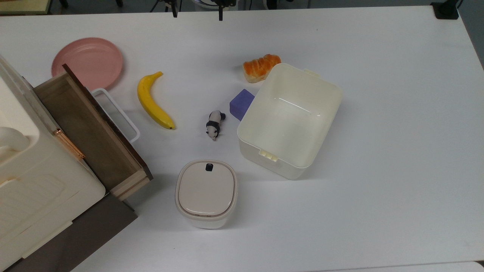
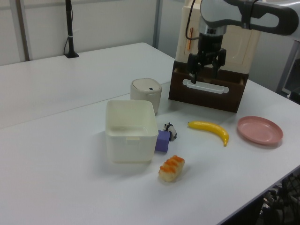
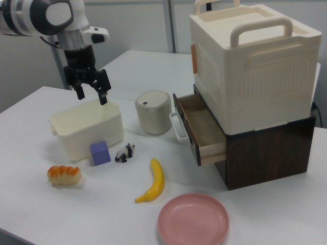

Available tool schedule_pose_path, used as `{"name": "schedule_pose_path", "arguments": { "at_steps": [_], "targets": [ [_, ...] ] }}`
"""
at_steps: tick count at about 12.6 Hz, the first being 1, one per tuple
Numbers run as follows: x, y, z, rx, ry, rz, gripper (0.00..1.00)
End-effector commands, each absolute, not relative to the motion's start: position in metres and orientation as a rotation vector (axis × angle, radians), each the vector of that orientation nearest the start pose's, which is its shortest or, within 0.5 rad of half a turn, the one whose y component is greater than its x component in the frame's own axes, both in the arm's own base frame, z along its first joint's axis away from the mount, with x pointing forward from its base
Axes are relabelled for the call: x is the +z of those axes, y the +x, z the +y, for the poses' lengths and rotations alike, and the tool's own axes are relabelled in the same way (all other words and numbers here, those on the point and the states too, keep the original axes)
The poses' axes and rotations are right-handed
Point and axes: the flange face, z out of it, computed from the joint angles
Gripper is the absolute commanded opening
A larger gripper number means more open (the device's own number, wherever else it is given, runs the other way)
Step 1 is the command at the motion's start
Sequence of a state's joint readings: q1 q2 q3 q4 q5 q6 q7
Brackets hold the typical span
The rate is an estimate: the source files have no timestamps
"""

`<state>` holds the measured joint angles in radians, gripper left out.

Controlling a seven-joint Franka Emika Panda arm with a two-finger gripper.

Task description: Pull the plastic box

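While fingers [image 3: 92,93] hang spread apart, plastic box [image 1: 290,120] sits empty; drawer [image 3: 200,129] open.

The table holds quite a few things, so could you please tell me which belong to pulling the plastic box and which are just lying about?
Belongs to the job:
- plastic box
- end effector, open, raised above the table

Just lying about:
- banana
- pink plate
- toy panda
- purple block
- bread roll
- lidded container
- open drawer

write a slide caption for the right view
Open gripper raised above the empty plastic box, with purple block, panda and banana nearby.
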<state>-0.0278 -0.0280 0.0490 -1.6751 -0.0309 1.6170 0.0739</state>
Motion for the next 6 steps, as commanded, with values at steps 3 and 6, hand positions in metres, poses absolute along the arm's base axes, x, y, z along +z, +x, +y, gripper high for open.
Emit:
{"name": "schedule_pose_path", "arguments": {
  "at_steps": [3, 6],
  "targets": [
    [0.5958, 0.5446, 0.0034, 0.029, -3.136, 0.150, 1.00],
    [0.5953, 0.5476, 0.0002, 0.010, -3.131, 0.160, 1.00]
  ]
}}
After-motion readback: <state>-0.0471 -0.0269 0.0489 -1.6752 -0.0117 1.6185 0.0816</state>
